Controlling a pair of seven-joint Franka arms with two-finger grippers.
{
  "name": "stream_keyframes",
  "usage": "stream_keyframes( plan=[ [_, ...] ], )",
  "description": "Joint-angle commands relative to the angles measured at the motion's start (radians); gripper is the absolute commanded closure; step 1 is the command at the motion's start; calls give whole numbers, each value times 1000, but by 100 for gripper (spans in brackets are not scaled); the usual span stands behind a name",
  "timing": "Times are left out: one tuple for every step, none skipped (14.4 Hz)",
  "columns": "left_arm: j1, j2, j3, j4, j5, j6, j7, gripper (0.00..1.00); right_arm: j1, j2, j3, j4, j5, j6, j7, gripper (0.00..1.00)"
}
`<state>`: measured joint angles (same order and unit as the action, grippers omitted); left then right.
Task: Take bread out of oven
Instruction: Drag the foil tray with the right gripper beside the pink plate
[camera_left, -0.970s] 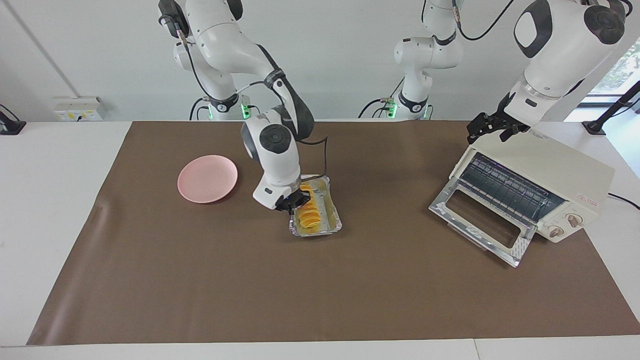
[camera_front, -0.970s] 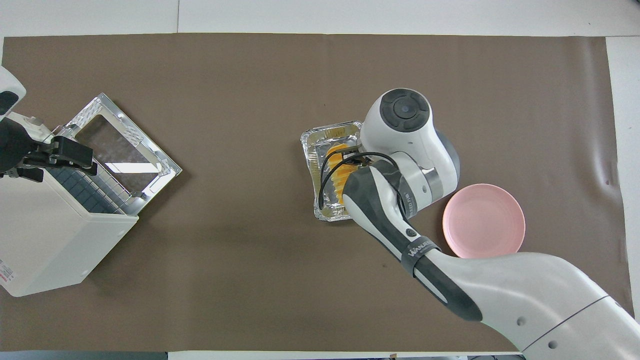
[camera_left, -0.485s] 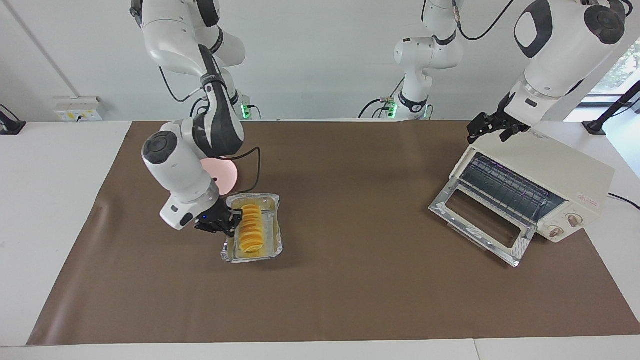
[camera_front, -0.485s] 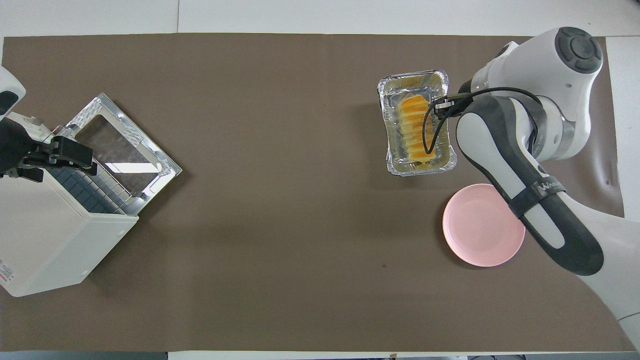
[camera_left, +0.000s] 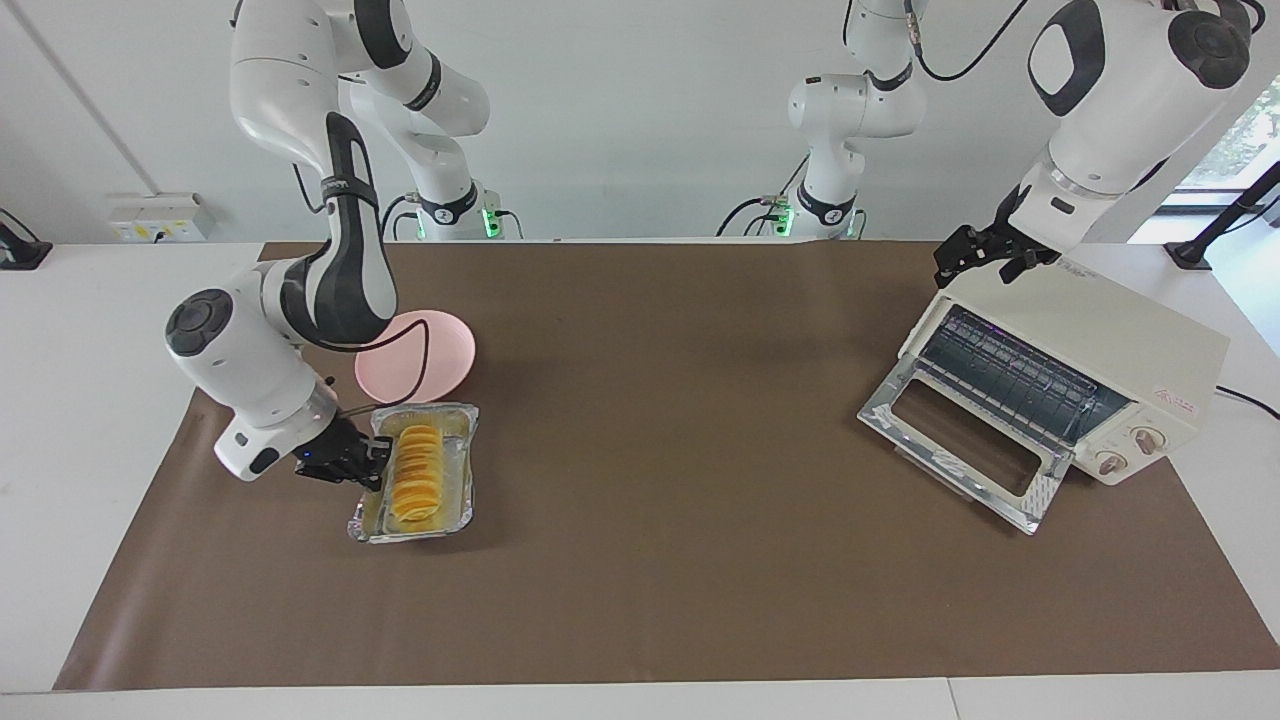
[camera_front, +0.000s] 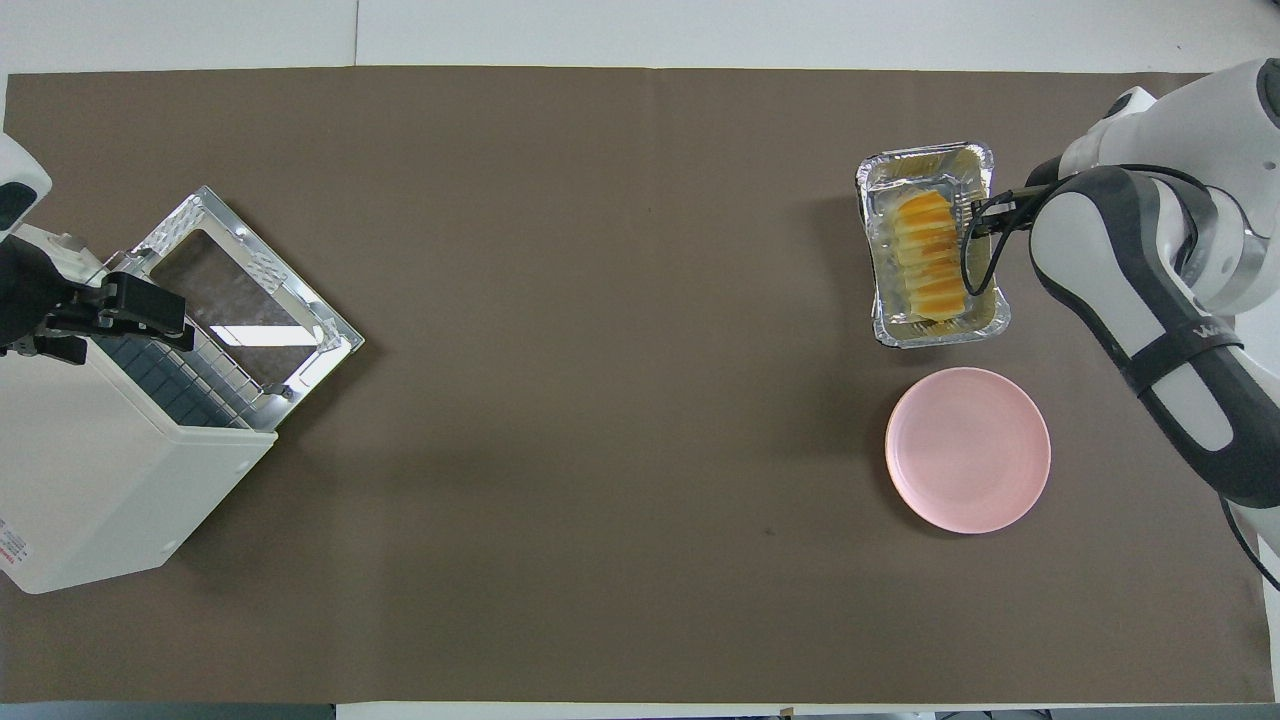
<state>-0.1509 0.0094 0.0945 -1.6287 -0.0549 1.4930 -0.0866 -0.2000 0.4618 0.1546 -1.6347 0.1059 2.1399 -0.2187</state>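
Right arm bent low, fingers pinching foil tray rim; left fingers spread over oven

From my station I see the oven at the left arm's end of the table, its door folded down onto the mat in front of it. The left gripper hangs over the oven's top edge. Well apart, toward the right arm's end, the foil tray is held just above the mat with the bread lying lengthwise in it. The plate lies just beside the tray, nearer to the robots. The right gripper is at the tray's long rim on the side toward the right arm's end of the table.
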Motion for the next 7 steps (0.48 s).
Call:
stream_keyframes(
  plan=[
    [-1,-29,2,-29,-11,15,-13,0,-33,9,13,-4,8,3,-65,100],
    [-1,-28,2,-29,-11,15,-13,0,-35,9,13,-13,8,5,-73,100],
    [-1,-29,2,-29,-11,15,-13,0,-39,9,13,-17,8,6,-73,100],
    [-1,-28,2,-29,-11,15,-13,0,-41,9,13,-17,8,6,-73,100],
    [-1,-28,5,-29,-11,15,-13,0,-41,8,13,-22,8,6,-73,100],
    [-1,-29,2,-29,-11,15,-13,0,-41,6,13,-31,8,9,-73,100],
    [-1,-28,2,-29,-11,15,-13,0,-42,5,13,-33,8,9,-73,100]
  ],
)
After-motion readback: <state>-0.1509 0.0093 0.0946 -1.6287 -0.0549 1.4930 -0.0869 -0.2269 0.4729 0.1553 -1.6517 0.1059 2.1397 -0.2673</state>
